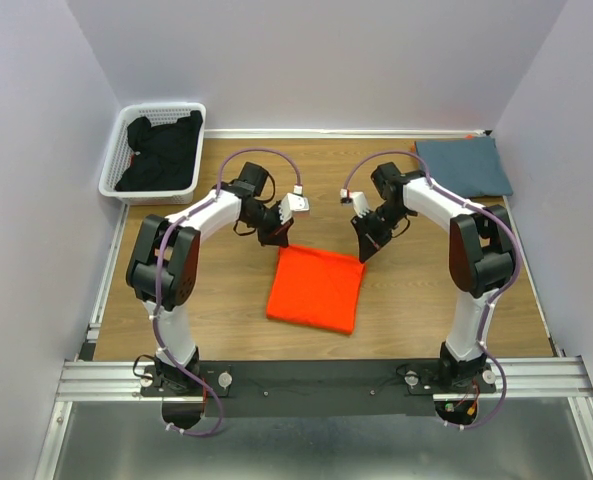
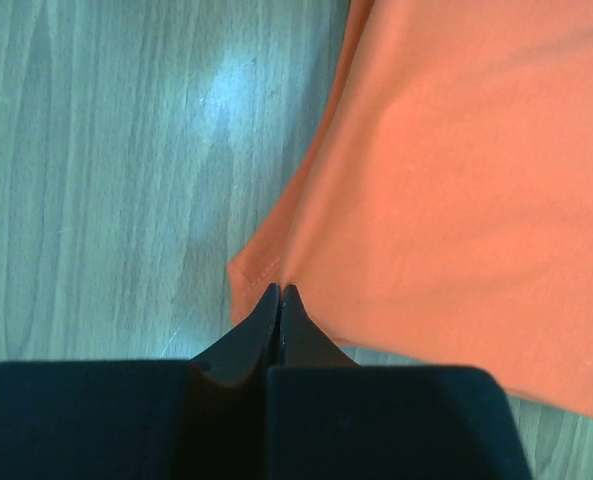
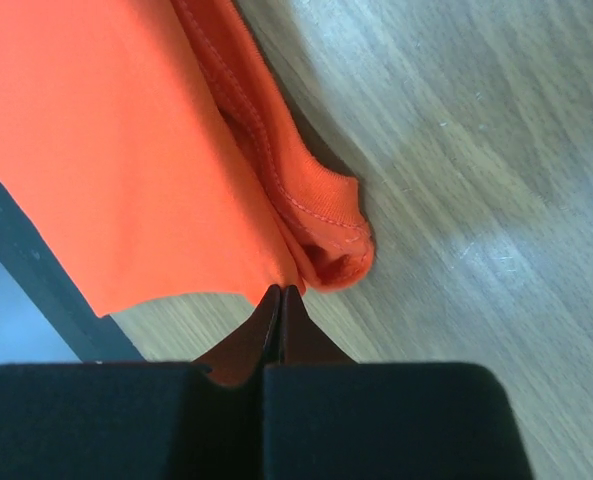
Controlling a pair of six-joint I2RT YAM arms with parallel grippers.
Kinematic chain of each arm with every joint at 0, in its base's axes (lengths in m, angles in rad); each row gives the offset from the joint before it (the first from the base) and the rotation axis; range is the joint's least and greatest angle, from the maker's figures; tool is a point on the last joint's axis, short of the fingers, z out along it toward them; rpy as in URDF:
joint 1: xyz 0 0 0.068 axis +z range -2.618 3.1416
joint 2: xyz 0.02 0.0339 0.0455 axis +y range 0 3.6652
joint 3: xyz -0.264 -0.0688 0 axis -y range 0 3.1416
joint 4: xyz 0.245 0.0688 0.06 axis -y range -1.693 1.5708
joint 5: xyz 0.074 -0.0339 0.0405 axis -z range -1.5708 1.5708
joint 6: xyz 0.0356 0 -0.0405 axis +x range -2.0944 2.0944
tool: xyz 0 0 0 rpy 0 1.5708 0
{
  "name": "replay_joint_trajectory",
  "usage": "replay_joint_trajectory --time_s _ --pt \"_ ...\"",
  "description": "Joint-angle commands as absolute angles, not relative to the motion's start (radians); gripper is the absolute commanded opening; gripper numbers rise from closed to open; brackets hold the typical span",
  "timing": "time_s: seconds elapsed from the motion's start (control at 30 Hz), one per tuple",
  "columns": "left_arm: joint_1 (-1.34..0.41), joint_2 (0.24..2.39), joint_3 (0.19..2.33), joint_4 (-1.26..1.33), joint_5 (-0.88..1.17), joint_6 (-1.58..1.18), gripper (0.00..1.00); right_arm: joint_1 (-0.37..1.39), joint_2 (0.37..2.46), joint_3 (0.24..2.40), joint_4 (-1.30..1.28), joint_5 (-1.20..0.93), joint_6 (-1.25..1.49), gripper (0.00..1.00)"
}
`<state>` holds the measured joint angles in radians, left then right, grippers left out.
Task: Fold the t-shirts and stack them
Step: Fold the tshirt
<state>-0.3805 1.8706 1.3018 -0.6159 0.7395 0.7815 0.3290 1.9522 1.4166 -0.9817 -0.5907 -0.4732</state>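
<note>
Orange tee (image 1: 316, 288) lies folded in the middle of the table (image 1: 226, 300), pinched at its far edge.
The left gripper (image 1: 276, 238) is clenched on the far left corner of the cloth, and the right gripper (image 1: 364, 250) on the far right corner, where the hem bunches. The blue-grey tee (image 1: 463, 165) lies folded far right. A white basket (image 1: 111, 170) with dark clothes stands far left.

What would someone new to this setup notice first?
A bright orange t-shirt, folded, lies mid-table, and the left gripper and right gripper are each shut on one of its far corners. A folded blue-grey t-shirt sits at the far right corner, and a white basket of dark clothes at the far left.
</note>
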Motion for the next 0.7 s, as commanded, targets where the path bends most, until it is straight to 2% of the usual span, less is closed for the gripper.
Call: replay_joint_trajectory --time_s 0.0,0.27,0.67 --pt "-0.351 1.876 1.338 -0.637 0.77 0.795 0.0 0.331 1.93 1.453 -0.986 -0.545 -0.491 0.0" --pt "-0.337 1.887 1.371 -0.611 0.759 0.778 0.0 0.305 1.953 1.506 -0.965 -0.485 -0.486 0.0" --pt "-0.333 2.101 1.469 -0.48 0.597 0.592 0.0 0.293 2.121 1.543 -0.744 -0.302 -0.408 0.01"
